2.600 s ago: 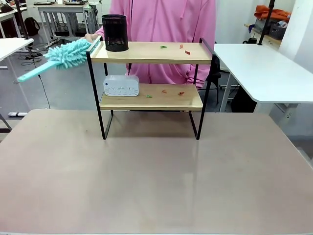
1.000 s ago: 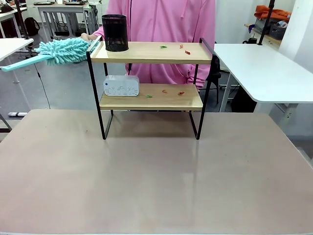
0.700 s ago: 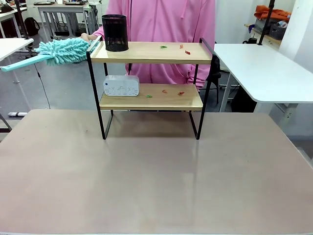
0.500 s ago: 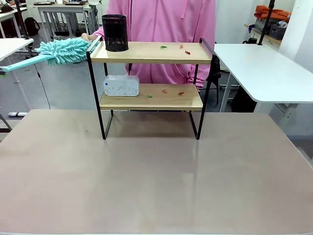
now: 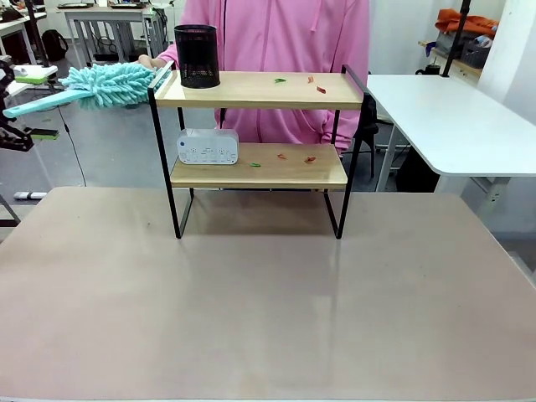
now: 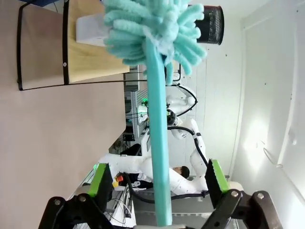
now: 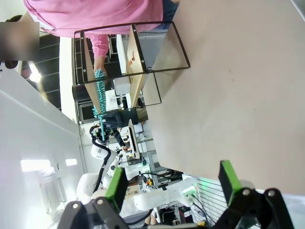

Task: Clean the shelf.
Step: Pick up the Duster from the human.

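The left gripper (image 5: 37,104) has slid in at the upper left of the front frame, jaws apart astride the handle of the teal duster (image 5: 109,86) — the person's hand (image 5: 151,62) offers it handle-first, seemingly for the taking. The shelf (image 5: 251,90) stands at upper centre, scraps (image 5: 280,80) on both boards awaiting a sweep.

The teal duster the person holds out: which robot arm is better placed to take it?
Left. The duster sticks its handle out toward the robot's left side, and the left gripper, open, has that handle between its fingers. The right gripper is far from it.
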Controlling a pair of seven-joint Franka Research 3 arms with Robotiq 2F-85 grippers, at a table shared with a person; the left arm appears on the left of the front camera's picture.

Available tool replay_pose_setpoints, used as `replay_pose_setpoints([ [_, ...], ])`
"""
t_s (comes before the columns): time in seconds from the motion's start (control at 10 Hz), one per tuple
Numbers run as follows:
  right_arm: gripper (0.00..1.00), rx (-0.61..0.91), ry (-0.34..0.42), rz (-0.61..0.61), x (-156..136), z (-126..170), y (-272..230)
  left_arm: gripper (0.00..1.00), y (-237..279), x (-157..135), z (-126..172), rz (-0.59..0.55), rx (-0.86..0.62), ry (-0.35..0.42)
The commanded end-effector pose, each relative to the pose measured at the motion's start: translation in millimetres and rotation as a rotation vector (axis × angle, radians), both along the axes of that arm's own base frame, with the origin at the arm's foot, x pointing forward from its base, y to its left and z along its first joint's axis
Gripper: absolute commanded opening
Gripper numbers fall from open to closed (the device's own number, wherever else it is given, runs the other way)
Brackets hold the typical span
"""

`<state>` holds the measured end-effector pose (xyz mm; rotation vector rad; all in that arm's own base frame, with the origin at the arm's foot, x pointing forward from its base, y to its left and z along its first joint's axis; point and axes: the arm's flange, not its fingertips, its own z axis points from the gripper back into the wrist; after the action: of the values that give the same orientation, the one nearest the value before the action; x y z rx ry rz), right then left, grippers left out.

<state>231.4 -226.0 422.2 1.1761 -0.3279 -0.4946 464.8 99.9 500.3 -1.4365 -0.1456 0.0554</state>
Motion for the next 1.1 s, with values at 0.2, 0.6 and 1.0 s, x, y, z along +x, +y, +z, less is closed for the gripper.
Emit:
replay_pose_setpoints([
  [0.2, 1.00, -0.011, -0.021, 0.010, -1.9, -0.7, 0.7, 1.00, 4.5, 12.7, 8.2, 0.083, -0.065, 0.016],
  [0.6, 1.00, -0.011, -0.021, 0.010, -1.9, -0.7, 0.7, 1.00, 2.1, 10.6, 5.3, 0.098, -0.075, 0.025],
  [1.0, 1.00, -0.011, -0.021, 0.010, -1.9, -0.7, 0.7, 0.00, 0.5, 7.9, 6.1, 0.081, -0.062, 0.011],
])
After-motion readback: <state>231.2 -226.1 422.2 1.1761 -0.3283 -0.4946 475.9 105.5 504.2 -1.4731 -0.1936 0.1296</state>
